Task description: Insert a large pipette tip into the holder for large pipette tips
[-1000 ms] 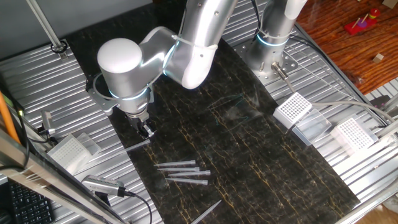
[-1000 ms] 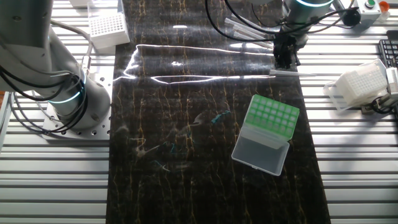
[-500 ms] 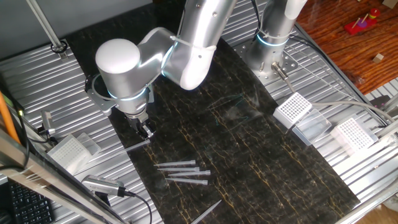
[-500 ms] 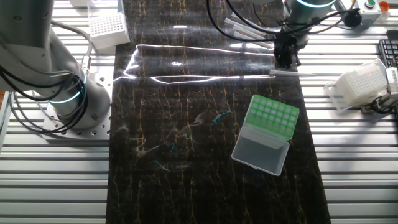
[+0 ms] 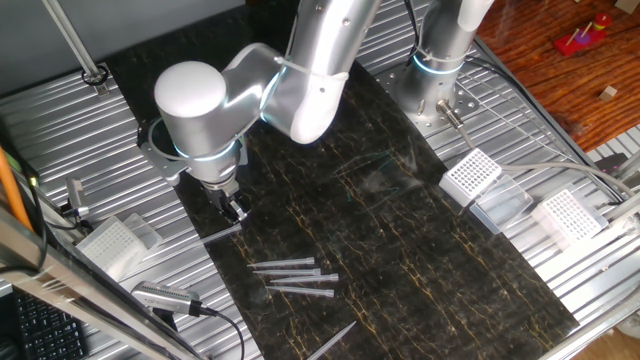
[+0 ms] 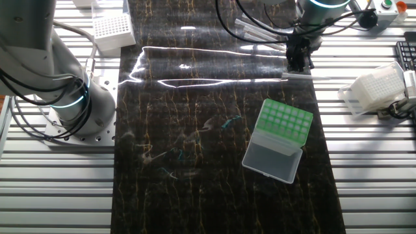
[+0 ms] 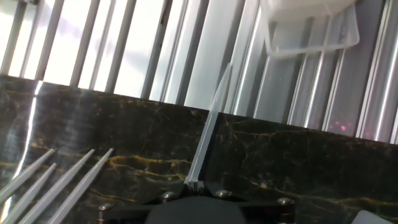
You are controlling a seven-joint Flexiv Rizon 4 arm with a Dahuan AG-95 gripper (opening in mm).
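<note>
At the dark mat's edge, the gripper is shut just above the large pipette tip, which pokes past that edge. The green holder sits further in on the mat, apart.

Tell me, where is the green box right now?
The green box lies on the dark mat in the other fixed view, towards its right edge, with its clear lid open beside it. The gripper is further up the mat, apart from it.
</note>
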